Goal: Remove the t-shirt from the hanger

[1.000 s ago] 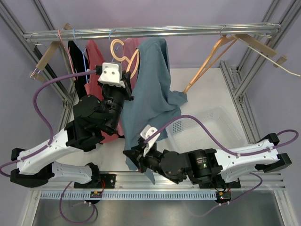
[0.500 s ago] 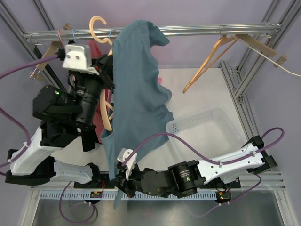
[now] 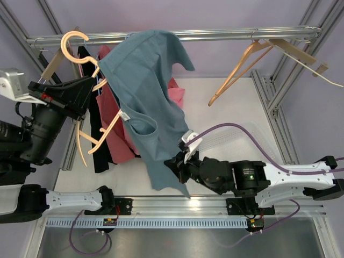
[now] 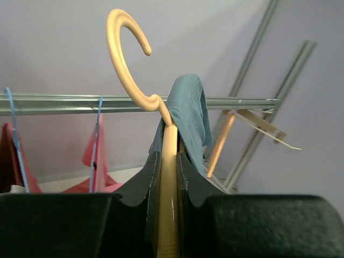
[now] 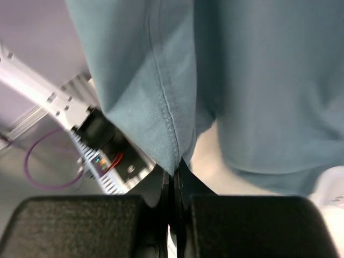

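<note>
Call it roughly halfway. The left gripper (image 4: 167, 160) is clamped tight on the neck of the pale wooden hanger with the curved hook (image 4: 119, 59). The hanger is off the silver metal rail (image 3: 226, 35) and held up to the left. The right gripper (image 5: 173, 178) is pinched shut on the bottom seam of the teal-blue cotton t-shirt (image 3: 145, 97), which is stretched between the two arms above the table. The shirt isn't free yet, since the left wrist view shows fabric bunched right at the hanger's neck. Only one lower hanger arm looks bare from above, I think; the other still runs into the shirt, but how far is hidden by folds. The seam grip itself is half in shadow.
</note>
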{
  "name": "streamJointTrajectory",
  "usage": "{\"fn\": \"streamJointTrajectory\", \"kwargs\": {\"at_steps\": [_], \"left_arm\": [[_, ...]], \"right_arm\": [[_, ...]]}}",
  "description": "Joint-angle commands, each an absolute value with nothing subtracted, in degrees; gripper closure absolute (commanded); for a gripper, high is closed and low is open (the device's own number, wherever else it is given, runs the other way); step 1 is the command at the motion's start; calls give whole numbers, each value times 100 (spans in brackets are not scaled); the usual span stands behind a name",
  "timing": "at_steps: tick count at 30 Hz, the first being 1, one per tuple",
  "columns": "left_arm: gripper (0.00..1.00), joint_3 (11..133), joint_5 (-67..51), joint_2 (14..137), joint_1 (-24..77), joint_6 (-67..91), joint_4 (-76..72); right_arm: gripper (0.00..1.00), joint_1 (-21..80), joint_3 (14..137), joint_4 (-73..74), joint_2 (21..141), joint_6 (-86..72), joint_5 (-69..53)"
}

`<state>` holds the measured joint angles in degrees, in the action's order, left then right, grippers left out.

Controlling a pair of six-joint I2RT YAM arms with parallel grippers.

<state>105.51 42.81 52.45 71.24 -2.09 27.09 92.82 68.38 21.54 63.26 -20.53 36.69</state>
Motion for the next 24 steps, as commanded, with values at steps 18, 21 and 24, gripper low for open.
{"fn": "streamJointTrajectory", "kwargs": {"at_steps": [18,21,24], "left_arm": [[100,8728,1696,3780,7110,1608,3050],[100,8587,1539,3665,7102,1652,3041],[100,8604,1222,3665,7110,1714,3041]], "right_arm": [[100,6215,7323,1548,5125,589,3473],[67,5873,6953,1398,4975,457,3059],[11,5609,6750,1310,5010,413,2884]]}}
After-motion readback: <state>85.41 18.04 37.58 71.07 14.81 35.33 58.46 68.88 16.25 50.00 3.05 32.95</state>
